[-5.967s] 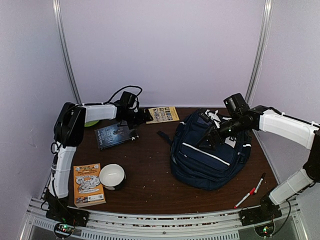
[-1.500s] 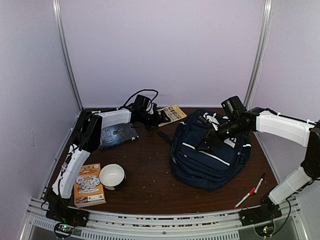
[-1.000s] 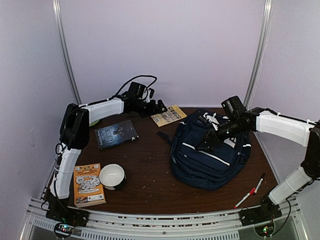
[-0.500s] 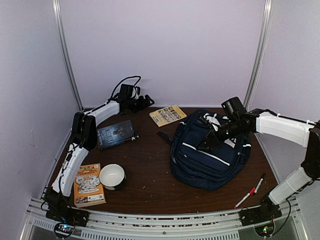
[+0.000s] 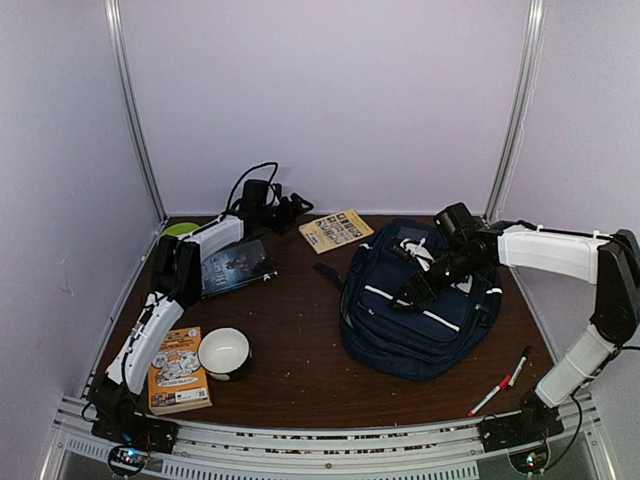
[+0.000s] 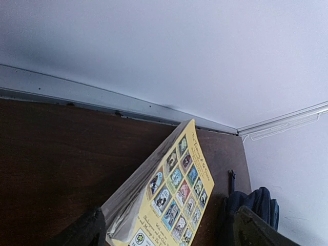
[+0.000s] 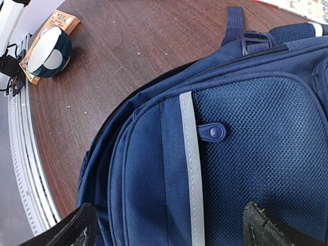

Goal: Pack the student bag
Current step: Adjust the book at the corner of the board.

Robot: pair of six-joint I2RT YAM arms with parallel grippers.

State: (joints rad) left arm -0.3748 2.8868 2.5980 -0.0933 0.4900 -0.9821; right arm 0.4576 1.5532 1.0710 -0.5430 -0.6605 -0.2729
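The student bag (image 5: 420,310), navy with white stripes, lies at the right of the table. My right gripper (image 5: 412,290) hovers open just over its front. In the right wrist view the gripper (image 7: 171,226) straddles a white stripe (image 7: 189,154) beside the mesh pocket (image 7: 266,138) and a blue zip pull (image 7: 211,132). My left gripper (image 5: 297,207) is open near the back wall, just left of a yellow book (image 5: 335,230). In the left wrist view that book (image 6: 179,195) lies ahead of the gripper (image 6: 166,233), between the spread fingers and not gripped.
A dark book (image 5: 236,266) lies under the left arm, with something green (image 5: 180,229) behind it. An orange book (image 5: 178,368) and a white bowl (image 5: 224,352) sit at the front left. Two markers (image 5: 505,380) lie at the front right. The back wall is close behind the left gripper.
My left gripper moved back and slightly right, toward the back wall, and dipped slightly. The right gripper moved lower over the bag.
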